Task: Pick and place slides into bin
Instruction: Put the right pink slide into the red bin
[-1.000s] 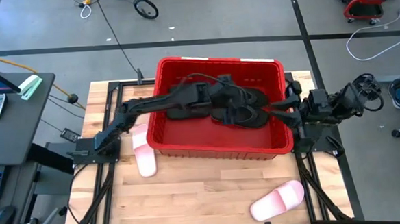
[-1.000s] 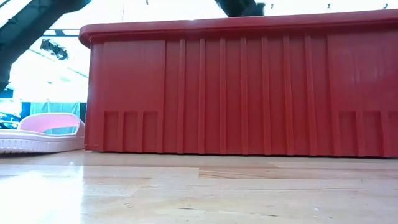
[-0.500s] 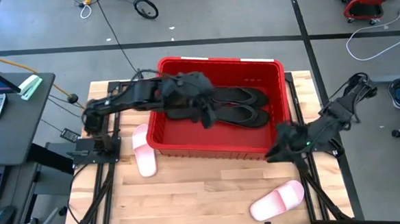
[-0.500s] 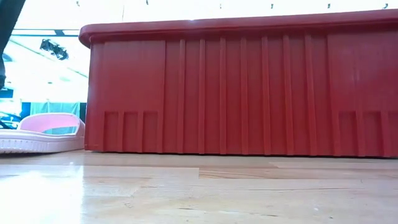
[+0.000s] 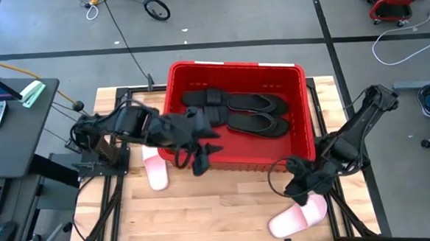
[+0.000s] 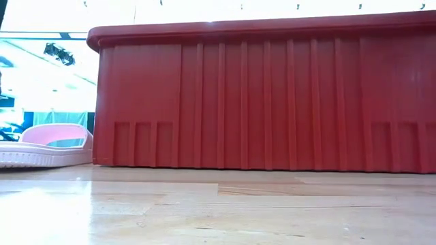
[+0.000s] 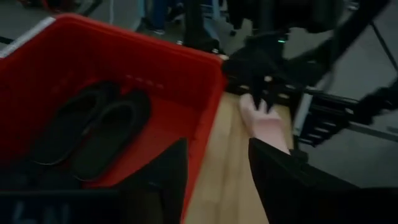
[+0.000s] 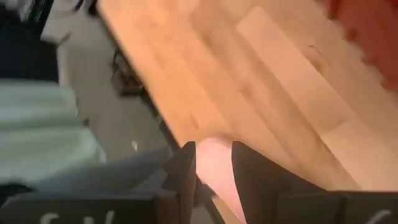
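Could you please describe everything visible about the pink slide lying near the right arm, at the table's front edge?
The pink slide is pale pink, rubbery-looking, with a wide band across the foot. It lies flat and slanted on the wooden table, near the front right corner, well apart from the red bin. The right pincer hovers well above its upper end; its fingers look open, and they are not touching the slide.

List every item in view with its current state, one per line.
bin: upright on table, holds black slides
black slides: lying flat inside bin
left pink slide: on table beside bin
right pink slide: on table, under right gripper
left gripper: open, empty
right gripper: open, over pink slide
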`<action>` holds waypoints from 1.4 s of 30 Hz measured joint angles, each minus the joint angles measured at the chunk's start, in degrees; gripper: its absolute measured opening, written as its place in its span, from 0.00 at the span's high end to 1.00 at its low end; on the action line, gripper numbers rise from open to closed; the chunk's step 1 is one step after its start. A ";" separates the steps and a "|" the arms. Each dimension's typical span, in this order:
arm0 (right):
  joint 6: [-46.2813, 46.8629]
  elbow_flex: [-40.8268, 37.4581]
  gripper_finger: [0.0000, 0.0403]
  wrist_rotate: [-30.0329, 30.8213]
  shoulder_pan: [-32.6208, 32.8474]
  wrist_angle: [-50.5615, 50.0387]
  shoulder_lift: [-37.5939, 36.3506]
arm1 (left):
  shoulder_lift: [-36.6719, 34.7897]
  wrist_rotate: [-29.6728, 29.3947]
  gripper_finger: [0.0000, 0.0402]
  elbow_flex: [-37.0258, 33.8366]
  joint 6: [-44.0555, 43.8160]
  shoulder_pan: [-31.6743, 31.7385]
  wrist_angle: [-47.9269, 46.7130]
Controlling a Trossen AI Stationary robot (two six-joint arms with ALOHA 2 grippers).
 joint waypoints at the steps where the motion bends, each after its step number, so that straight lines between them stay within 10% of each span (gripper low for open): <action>1: 2.68 0.17 0.73 0.59 0.00 0.12 0.83 | 0.00 0.00 0.57 0.00 -0.68 -0.87 -0.18; 14: 16.38 0.25 0.74 4.15 2.49 1.69 4.71 | 0.00 -0.02 0.60 0.00 -1.34 -9.80 -7.60; 42: 38.75 -1.36 0.75 -22.72 15.69 -6.11 14.84 | 0.33 -0.42 0.66 -0.04 -6.91 -13.41 -7.83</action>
